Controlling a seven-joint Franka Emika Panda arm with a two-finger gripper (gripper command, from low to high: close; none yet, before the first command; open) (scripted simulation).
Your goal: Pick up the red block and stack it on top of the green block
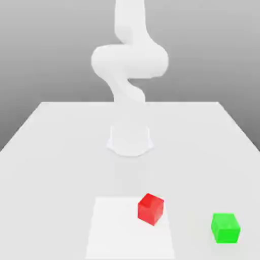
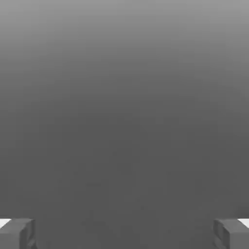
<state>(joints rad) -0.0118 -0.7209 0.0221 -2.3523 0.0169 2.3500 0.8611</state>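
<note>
The red block (image 1: 151,208) is a small cube sitting on the table near the front, turned slightly so one corner faces forward. The green block (image 1: 225,227) rests on the table toward the exterior view's right of it, a clear gap between the two. In the hand view my gripper (image 2: 124,234) is open, its two grey fingertips (image 2: 17,234) standing far apart with nothing between them, facing a plain grey background. The white arm (image 1: 129,61) rises from its base behind the blocks and leaves the frame at the top.
The arm's round base (image 1: 130,139) stands mid-table behind the blocks. A brighter white square patch (image 1: 117,228) lies on the table (image 1: 45,152) under and beside the red block.
</note>
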